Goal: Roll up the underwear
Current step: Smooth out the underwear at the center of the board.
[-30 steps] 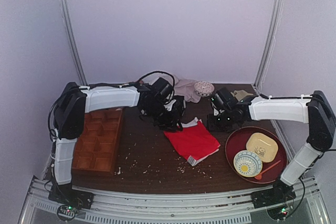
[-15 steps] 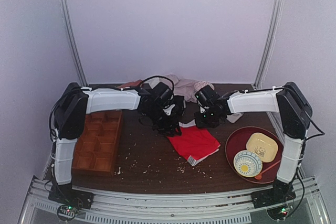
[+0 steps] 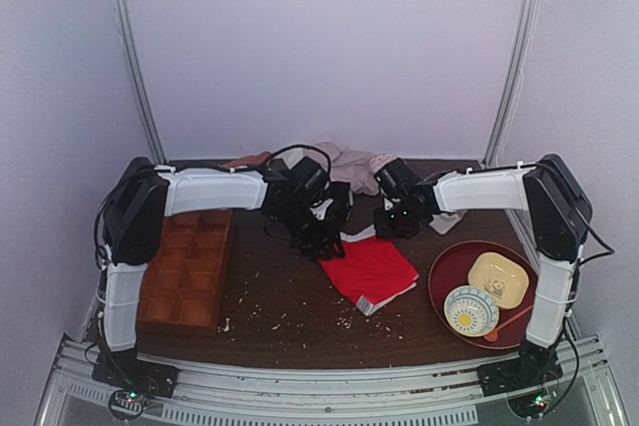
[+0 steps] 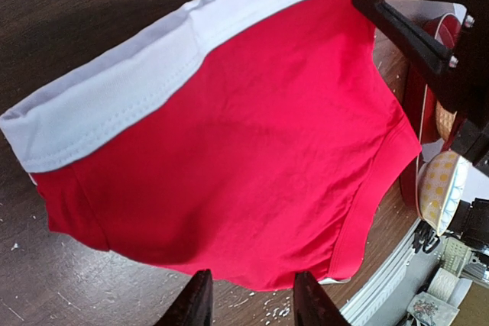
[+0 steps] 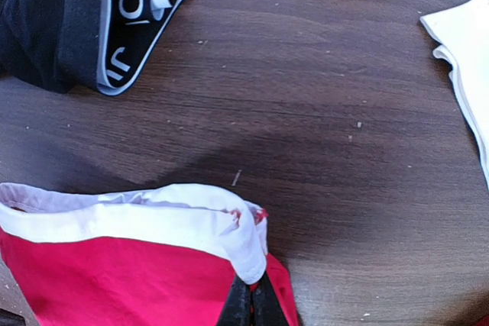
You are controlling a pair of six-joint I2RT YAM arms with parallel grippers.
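Rolling has not begun: the red underwear [image 3: 371, 268] lies flat mid-table, at nine o'clock from the red plate [image 3: 449, 271], with the right gripper [image 5: 250, 299] pinched onto its white waistband corner [image 5: 246, 253] and the left gripper [image 4: 248, 305] half-spread and empty.

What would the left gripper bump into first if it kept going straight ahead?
The red underwear. The open left gripper points straight at its near hem, so it would probably touch that fabric first, though its height above the table is unclear.
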